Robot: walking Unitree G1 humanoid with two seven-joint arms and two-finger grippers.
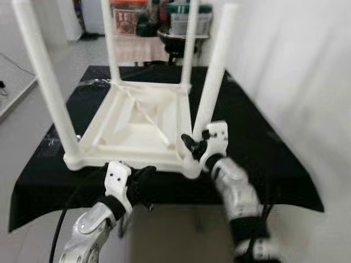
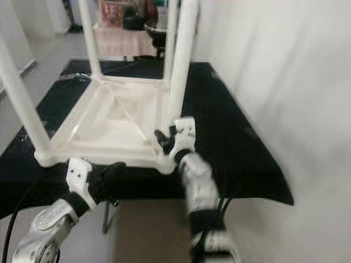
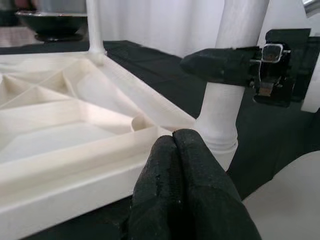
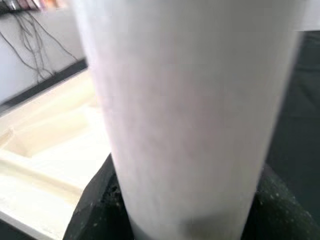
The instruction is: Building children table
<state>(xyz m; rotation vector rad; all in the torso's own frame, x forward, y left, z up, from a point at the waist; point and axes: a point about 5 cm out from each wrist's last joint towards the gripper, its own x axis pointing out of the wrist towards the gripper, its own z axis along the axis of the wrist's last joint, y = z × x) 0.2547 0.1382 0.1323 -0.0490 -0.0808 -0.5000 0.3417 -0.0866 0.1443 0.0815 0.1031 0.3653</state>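
Note:
A white plastic children's table (image 1: pixel 137 123) lies upside down on a black-covered table (image 1: pixel 263 153), its four legs pointing up. My right gripper (image 1: pixel 198 147) is shut around the base of the near right leg (image 1: pixel 215 76). In the right wrist view that leg (image 4: pixel 190 110) stands between the black fingers (image 4: pixel 95 210). My left gripper (image 3: pixel 173 139) is shut with nothing in it, its tips against the near rim (image 3: pixel 75 170) of the overturned top, close to the same corner. It sits below the front edge (image 1: pixel 141 176) in the eye views.
A white wall (image 1: pixel 296 66) runs close along the right side. At the back stand boxes and a dark bowl (image 1: pixel 175 35) on another table. A black cable (image 1: pixel 66 219) hangs by my left arm. Bare floor lies to the left.

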